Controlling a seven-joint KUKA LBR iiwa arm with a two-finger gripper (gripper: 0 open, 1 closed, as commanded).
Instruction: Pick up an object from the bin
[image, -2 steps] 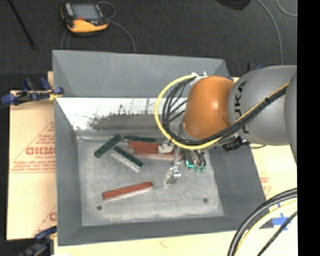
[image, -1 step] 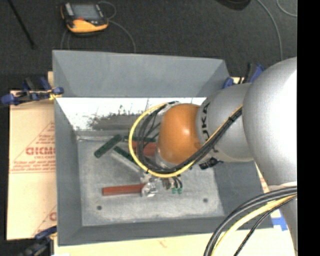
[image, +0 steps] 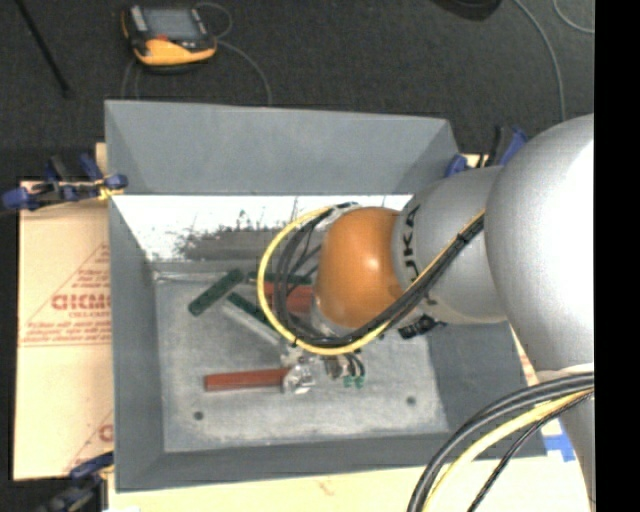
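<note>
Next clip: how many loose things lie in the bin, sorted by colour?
Red-brown: 2, a long stick on the floor and a short piece behind the cables.
Dark green: 3, a green stick and what look like two more green pieces.
Pale grey: 1, a grey strip.
Total: 6 in sight; the arm covers part of the bin.

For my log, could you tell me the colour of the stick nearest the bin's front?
The stick is reddish-brown; the camera view shows it.
</note>
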